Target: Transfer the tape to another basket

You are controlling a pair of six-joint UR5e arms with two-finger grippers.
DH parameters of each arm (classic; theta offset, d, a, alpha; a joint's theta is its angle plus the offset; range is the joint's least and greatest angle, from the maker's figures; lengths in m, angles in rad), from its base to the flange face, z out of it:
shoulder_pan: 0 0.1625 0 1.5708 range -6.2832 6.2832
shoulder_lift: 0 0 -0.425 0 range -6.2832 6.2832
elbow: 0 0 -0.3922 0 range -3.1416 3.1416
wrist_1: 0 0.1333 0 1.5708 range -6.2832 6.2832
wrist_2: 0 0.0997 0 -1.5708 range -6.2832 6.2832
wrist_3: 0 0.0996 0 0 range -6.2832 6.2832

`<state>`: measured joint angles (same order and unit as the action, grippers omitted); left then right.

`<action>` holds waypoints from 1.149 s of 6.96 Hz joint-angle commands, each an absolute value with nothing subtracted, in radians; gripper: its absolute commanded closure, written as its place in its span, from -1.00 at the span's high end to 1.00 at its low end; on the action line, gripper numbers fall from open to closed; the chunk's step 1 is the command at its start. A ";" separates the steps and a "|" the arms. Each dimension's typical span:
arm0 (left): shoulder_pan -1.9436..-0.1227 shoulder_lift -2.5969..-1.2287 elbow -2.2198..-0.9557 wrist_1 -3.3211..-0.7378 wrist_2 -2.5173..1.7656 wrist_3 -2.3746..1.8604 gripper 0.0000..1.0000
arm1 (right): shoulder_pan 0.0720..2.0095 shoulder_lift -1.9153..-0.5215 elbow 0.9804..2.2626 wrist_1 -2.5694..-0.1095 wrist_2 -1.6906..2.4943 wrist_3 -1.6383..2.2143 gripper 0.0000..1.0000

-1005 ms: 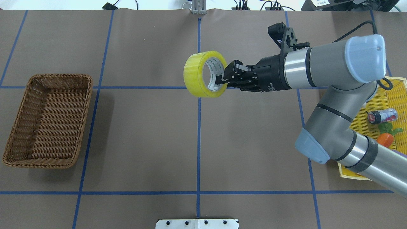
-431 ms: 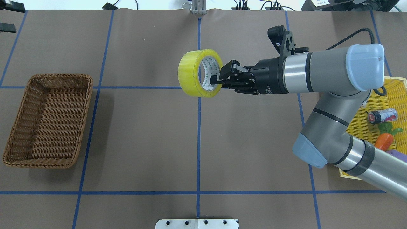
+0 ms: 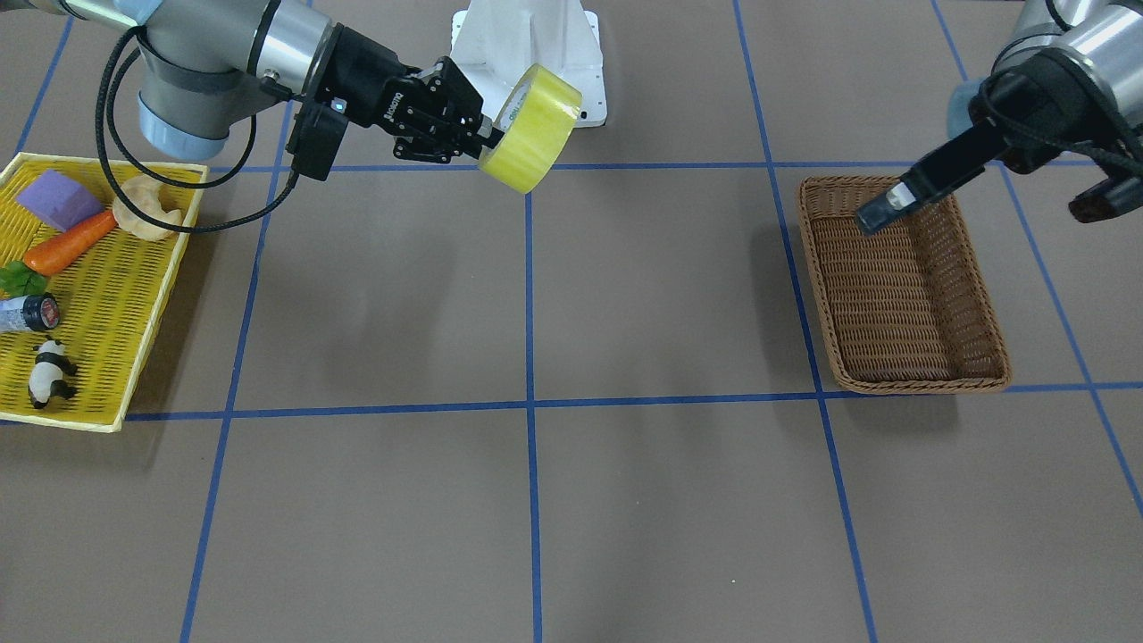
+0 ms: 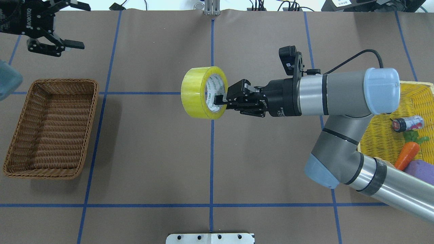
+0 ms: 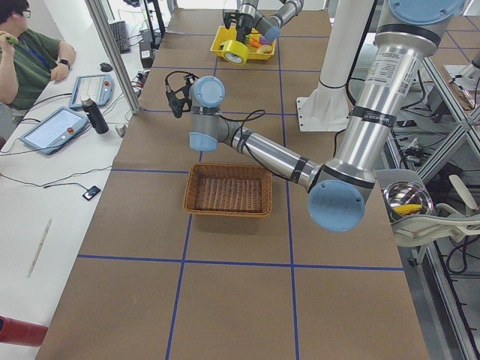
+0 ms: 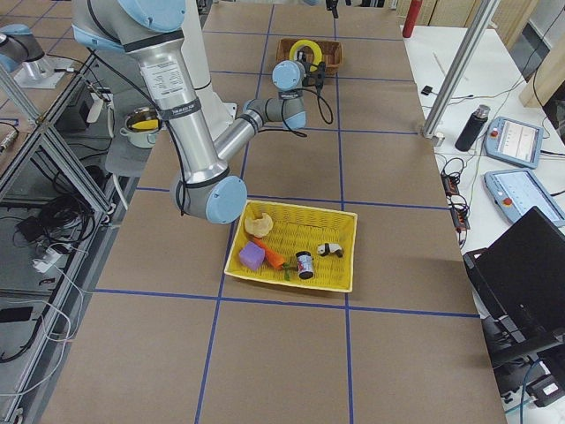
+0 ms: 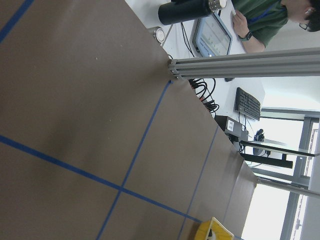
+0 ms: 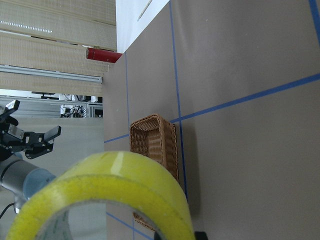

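The tape (image 4: 198,93), a wide yellow roll with a white core, is held on edge in the air above the middle of the table, clamped by the right gripper (image 4: 221,99), whose fingers are closed on the roll's near wall with one fingertip seen inside the core. The brown wicker basket (image 4: 64,81) is seen well apart from the roll, towards the robot's left end of the table. The yellow mesh tray (image 4: 376,135), with a carrot (image 4: 406,154) and other small items in it, lies under the right arm at the opposite end. The left gripper (image 4: 78,25) is raised above the table near the basket's far end, its fingers spread apart and nothing held between them. The carrying step is judged to be in hand, with the roll lifted clear of the tray and not yet delivered. The next move is thought to call for the roll to be brought across to the basket, either carried the whole way by the right arm or passed to the waiting left gripper, and lowered inside the rim before release.
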<state>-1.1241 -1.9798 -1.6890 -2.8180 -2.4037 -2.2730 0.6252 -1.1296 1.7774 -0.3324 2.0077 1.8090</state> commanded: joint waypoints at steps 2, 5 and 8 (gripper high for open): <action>-1.008 -2.086 -1.687 -2.918 -2.347 -2.431 0.96 | 0.606 -1.109 1.758 -0.282 2.006 1.816 -1.00; -0.956 -2.069 -1.634 -3.119 -2.201 -2.421 0.97 | 0.606 -1.103 1.759 -0.281 2.006 1.816 -1.00; -0.856 -2.069 -1.609 -3.157 -2.143 -2.349 0.97 | 0.606 -1.097 1.759 -0.281 2.003 1.816 -1.00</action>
<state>-0.8954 -2.0726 -1.6171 -3.1475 -2.1607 -2.3729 0.6059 -1.0976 1.7594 -0.2808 2.0056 1.8162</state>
